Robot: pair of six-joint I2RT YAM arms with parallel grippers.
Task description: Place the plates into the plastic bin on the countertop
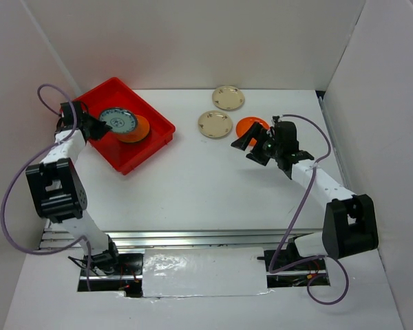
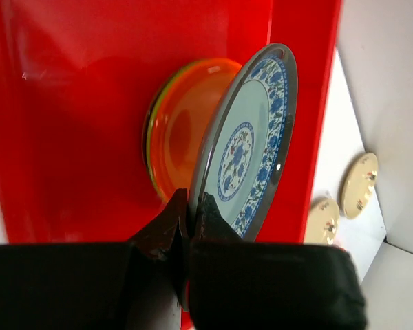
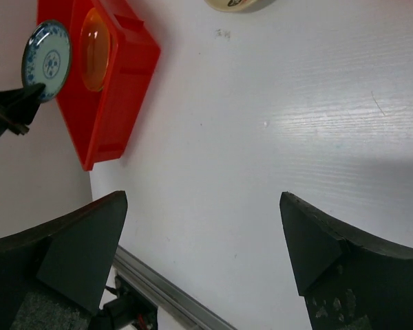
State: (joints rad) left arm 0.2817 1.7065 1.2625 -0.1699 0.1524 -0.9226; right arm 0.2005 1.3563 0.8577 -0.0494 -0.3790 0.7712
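The left gripper (image 2: 188, 206), its arm reaching forward, pinched the rim of the blue-patterned plate (image 2: 251, 137), with the red bin (image 2: 69, 103) beneath it. The right gripper (image 3: 203, 206) hovered spread wide, the countertop (image 3: 261, 103) below it.

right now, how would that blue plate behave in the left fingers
Likely stiff: the blue plate holds shape pinched at one rim edge. Its glossy rim may slip in the left fingers. Tilted over the orange plate, it could chip if dropped.

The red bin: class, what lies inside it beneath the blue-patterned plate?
An orange plate, stacked on lower plates whose lime and dark rims just show. The patterned plate, pinched by the left gripper, hides the stack's right part.
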